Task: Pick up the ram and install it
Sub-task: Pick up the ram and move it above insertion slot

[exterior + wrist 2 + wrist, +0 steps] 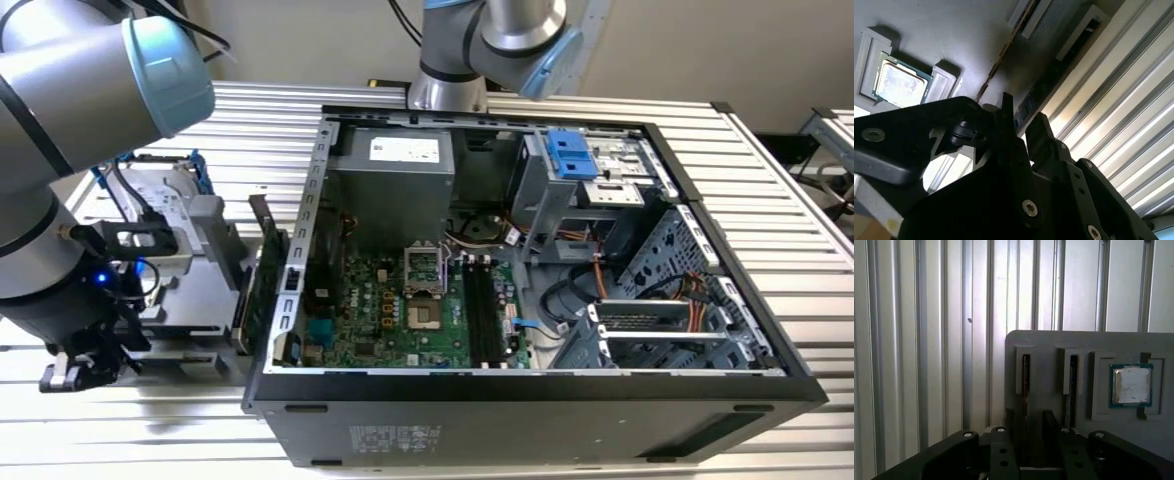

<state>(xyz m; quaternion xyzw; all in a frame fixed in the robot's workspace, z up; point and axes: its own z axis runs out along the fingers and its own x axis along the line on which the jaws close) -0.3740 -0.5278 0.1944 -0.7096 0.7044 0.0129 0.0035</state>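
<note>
At the exterior view's left, my claw [80, 372] hangs low beside the grey holder plate [200, 300], which sits just beside the open computer case [534, 400]. In the first wrist view the claw is released. Its two fingers [1010, 424] stand apart and straddle the plate's slot that lies farther from the processor chip [1130, 385]. The ram [1025, 382] stands on edge in that slot with only its thin top edge showing. I cannot tell whether a finger touches it.

I judge the ram light, stiff and thin, brittle if bent, with smooth faces that could slip. I would pinch it across its two flat faces near the middle of its length, so that it rises straight and does not tip. I would squeeze gently because of the chips and stay off the contact edge down in the slot.

Counting: one plate with two narrow slots. There are two sticks as far as I can judge, the second stick [1072, 385] in the slot nearer the chip. There is one processor chip and one case. Farther toward the exterior view's right, the motherboard [387, 310] carries a group of long black slots [487, 310], but I cannot count them surely.
</note>
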